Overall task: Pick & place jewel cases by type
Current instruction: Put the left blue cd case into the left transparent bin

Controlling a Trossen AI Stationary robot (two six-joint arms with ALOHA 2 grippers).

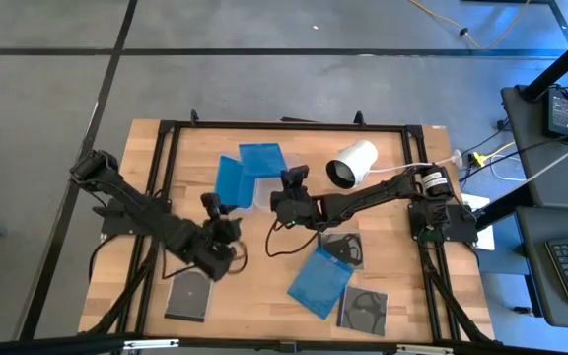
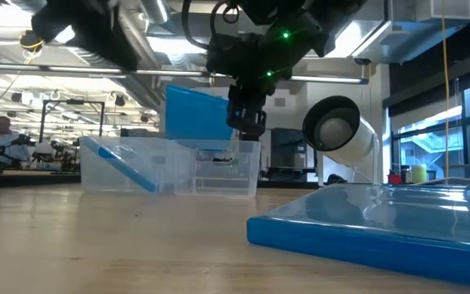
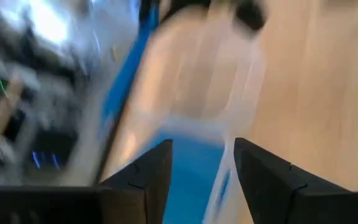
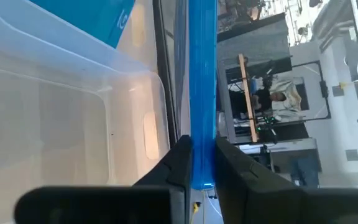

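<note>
Three translucent blue jewel cases show. One (image 1: 262, 158) (image 2: 196, 114) is in my right gripper (image 1: 286, 185) (image 2: 247, 122), which is shut on it above the clear tubs (image 1: 254, 194). A second (image 1: 229, 180) (image 2: 121, 166) leans slanted inside the left tub. The third (image 1: 319, 281) (image 2: 374, 224) lies flat near the table's near edge. Three dark cases with discs lie flat (image 1: 187, 294) (image 1: 343, 248) (image 1: 363, 311). My left gripper (image 1: 215, 207) (image 3: 202, 168) is open, just near of the left tub, touching nothing. My right gripper pinches the blue case between its two fingers, one on each flat face, at one side edge (image 4: 202, 158). In its wrist view the case runs edge-on straight out from the fingers. The case is tilted over the tubs; whether its lower edge (image 2: 206, 145) touches the tub, I cannot tell.
A white cylinder with a dark end (image 1: 353, 163) (image 2: 341, 131) lies right of the tubs, near the table's far edge. A black frame borders the wooden table (image 1: 166, 128). Cables trail near the middle (image 1: 274, 242). Bare wood lies between the left dark case and the flat blue one.
</note>
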